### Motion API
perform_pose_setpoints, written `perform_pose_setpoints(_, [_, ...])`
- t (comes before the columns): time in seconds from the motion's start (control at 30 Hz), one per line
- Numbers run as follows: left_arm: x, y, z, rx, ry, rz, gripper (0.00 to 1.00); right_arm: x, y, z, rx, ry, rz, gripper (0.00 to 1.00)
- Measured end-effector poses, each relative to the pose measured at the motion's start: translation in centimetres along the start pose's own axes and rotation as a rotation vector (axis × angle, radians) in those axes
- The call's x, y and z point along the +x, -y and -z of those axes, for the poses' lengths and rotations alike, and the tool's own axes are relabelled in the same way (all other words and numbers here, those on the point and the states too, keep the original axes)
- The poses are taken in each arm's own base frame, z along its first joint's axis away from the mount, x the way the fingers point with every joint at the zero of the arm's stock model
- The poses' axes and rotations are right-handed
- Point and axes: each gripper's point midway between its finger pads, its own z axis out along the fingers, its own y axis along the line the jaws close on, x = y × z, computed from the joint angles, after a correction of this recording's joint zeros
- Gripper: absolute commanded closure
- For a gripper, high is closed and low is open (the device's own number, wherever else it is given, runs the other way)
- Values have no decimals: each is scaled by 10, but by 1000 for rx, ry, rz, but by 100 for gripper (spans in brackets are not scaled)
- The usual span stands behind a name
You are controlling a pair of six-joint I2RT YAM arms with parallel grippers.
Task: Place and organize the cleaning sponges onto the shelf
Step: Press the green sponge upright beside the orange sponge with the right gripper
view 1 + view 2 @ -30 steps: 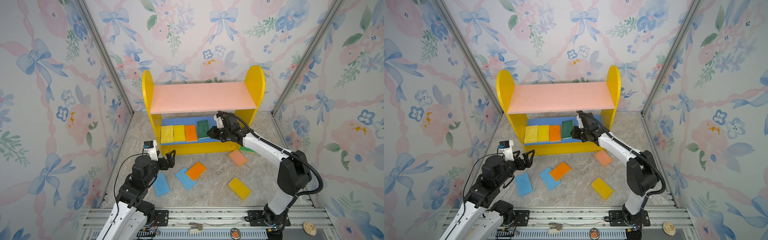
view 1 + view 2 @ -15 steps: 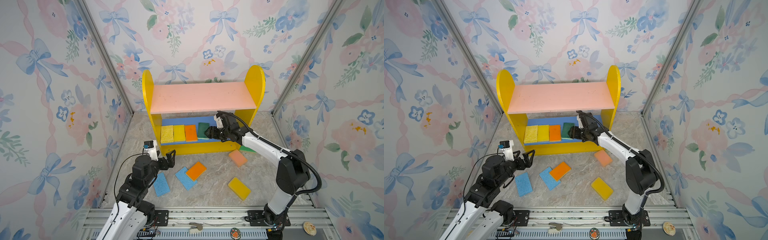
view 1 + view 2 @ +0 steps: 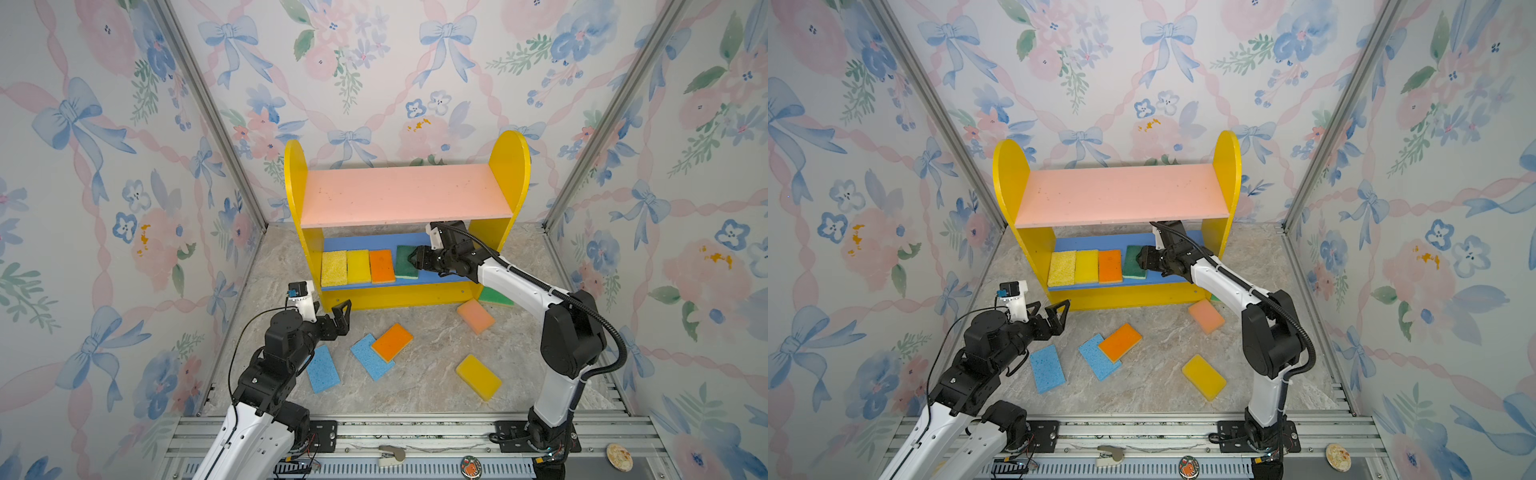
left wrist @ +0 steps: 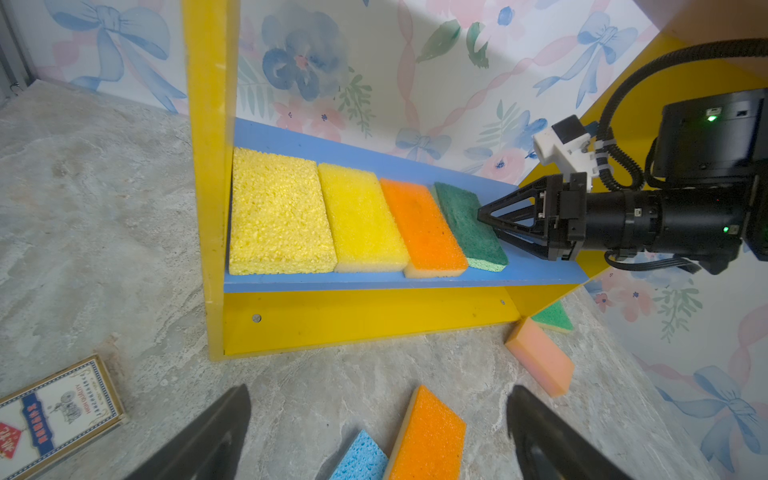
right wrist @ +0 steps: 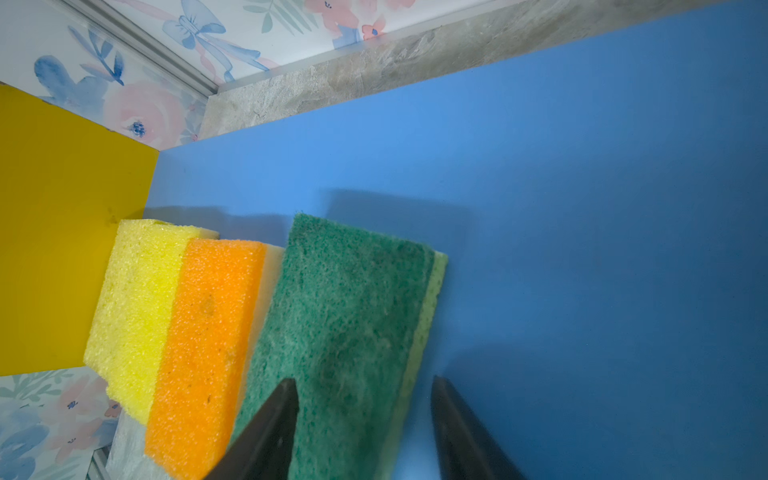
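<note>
I logged the right hand (image 3: 412,258) reaching under the pink top board of the shelf (image 3: 407,195), at the right end of the dark green sponge (image 3: 404,262). In the right wrist view its fingers (image 5: 266,428) stood apart, one over the sponge's top face and one past its edge, clamped on nothing. That sponge lay flat on the blue lower board (image 5: 582,208), last in a row beside the shelved orange sponge (image 3: 382,266), the smooth yellow sponge (image 3: 358,266) and the coarse yellow sponge (image 3: 333,268), which sat against the left side panel. The left hand (image 3: 334,318) hung wide apart and empty above the counter (image 3: 436,353), near the shelf's front left corner. On the counter I counted six loose: a blue sponge (image 3: 323,369), a second blue sponge (image 3: 368,359) with a loose orange sponge (image 3: 392,341) lapped over it, a loose yellow sponge (image 3: 478,376), a peach sponge (image 3: 476,316), and a light green sponge (image 3: 494,296) at the shelf's right foot.
</note>
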Motion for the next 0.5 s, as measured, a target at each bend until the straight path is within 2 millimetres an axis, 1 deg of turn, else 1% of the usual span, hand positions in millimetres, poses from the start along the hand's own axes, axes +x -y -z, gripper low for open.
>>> perform_pose_setpoints(0.37, [1,0,0,2,-2,0,2,-1,1,-5,-8,-9,50,64])
perform_pose_setpoints(0.5, [1,0,0,2,-2,0,2,1,2,-5,-8,-15,80,65])
